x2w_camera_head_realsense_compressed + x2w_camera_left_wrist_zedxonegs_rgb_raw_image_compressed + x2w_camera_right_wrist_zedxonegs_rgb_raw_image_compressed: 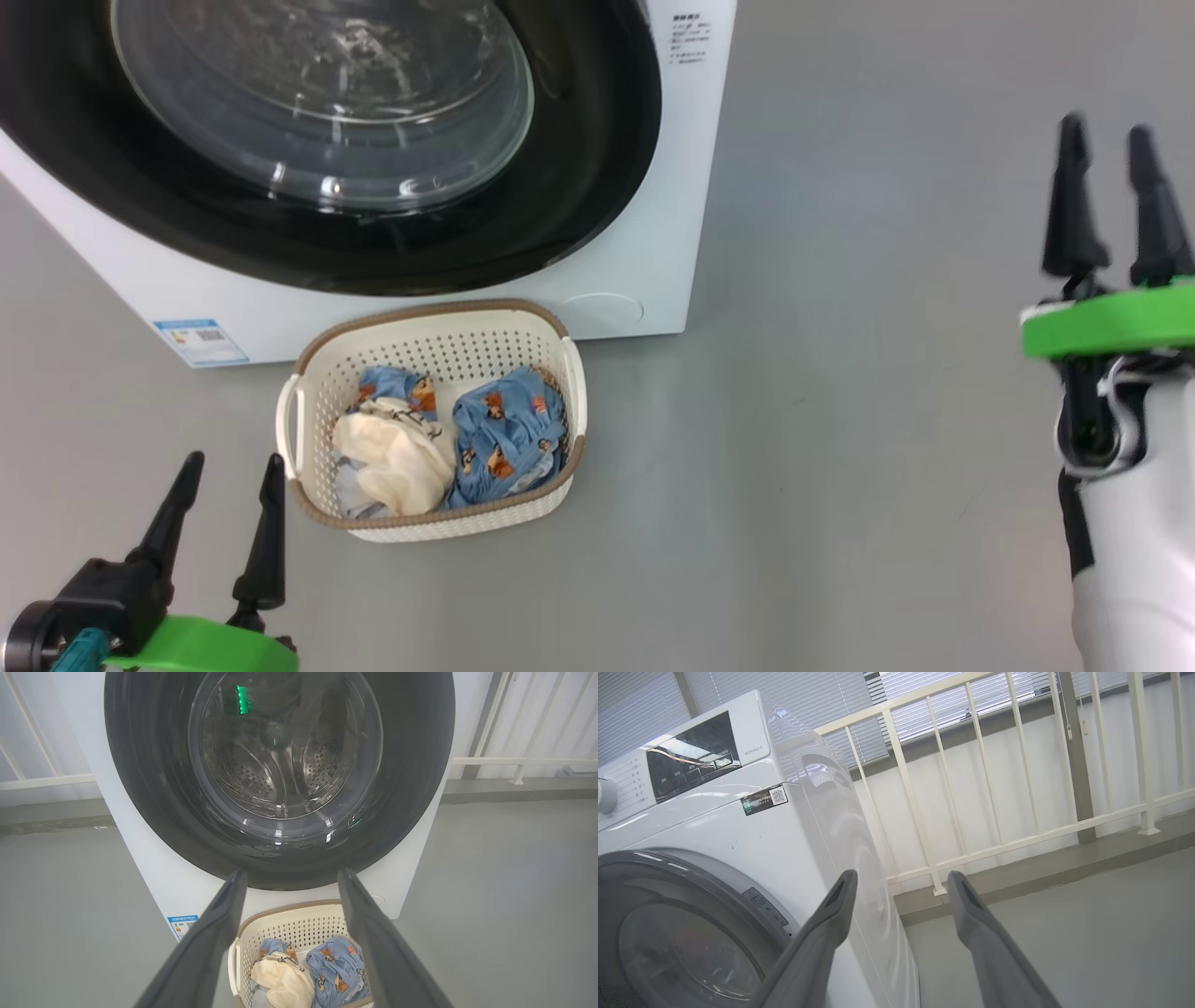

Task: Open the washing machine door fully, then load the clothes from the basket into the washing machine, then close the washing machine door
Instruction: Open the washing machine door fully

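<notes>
The light is even and soft, with daylight coming through the blinds [924, 704] behind the railing [908, 793]. The floor [840, 420] carries only faint shadows, one of them beside the basket [448, 350]. White glints and a green reflection sit on the door [285, 826] glass. The wrist views bend straight lines at their edges, and the near fingers [205, 952] look soft. The right end effector [1107, 140] is slightly smeared.
</notes>
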### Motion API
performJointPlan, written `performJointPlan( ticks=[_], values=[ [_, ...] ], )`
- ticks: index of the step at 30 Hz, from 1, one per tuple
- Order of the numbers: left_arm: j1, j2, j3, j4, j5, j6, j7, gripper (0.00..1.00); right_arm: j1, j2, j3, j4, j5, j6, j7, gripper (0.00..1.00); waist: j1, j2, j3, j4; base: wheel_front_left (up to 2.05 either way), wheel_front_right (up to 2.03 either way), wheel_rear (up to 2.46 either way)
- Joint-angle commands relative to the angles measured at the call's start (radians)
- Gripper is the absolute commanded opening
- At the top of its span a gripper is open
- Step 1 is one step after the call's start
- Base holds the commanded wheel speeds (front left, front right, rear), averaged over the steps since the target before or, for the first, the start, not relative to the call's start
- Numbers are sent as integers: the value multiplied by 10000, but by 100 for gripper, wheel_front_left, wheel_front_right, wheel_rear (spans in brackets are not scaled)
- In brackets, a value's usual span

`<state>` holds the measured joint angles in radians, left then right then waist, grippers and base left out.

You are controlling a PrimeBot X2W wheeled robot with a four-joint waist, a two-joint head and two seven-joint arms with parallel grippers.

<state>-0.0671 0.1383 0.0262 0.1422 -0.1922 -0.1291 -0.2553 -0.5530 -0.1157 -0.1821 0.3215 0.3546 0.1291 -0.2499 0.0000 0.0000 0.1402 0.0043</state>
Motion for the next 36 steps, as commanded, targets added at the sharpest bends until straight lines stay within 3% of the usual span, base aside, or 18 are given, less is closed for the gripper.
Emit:
performJointPlan(
  ticks=[1, 5, 6, 7, 9, 20, 29, 36],
  values=[
    [-396, 180, 312, -267, -85, -15, -65, 100, -517, 122, 43, -88, 465, 16, -118, 100, 0, 0, 174, 134, 0, 0, 0],
    [-496, 194, 284, -264, -147, -15, -65, 100, -1235, 343, -567, 403, 1959, 16, 4, 100, 0, 0, 386, 264, 0, 0, 0],
    [-554, 187, 236, -275, -170, -15, -65, 100, -1536, 420, -899, 679, 2722, 16, 144, 77, 0, 0, 488, 342, 0, 0, 0],
    [-576, 174, 210, -280, -171, -15, -65, 100, -1668, 443, -1017, 804, 3011, 16, 207, 43, 0, 0, 537, 379, 0, 0, 0],
    [-629, 153, 169, -285, -175, -15, -65, 100, -1917, 485, -1248, 1059, 3550, 16, 320, 0, 0, 0, 638, 448, 0, 0, 0],
    [-1119, 175, 70, -207, -323, -15, -65, 100, -3974, 603, -2154, 2889, 5498, 16, 1490, 0, 0, 0, 1325, 721, 0, 0, 0],
    [-1527, 51, -43, -136, -422, -15, -65, 100, -6003, 582, -2803, 4562, 5886, 16, 3029, 0, 0, 0, 1876, 956, 0, 0, 0],
    [-1781, 0, -230, -93, -525, -15, -65, 100, -7303, 607, -2652, 5492, 5897, 16, 4696, 0, 0, 0, 2241, 1151, 0, 0, 0]
  ],
)
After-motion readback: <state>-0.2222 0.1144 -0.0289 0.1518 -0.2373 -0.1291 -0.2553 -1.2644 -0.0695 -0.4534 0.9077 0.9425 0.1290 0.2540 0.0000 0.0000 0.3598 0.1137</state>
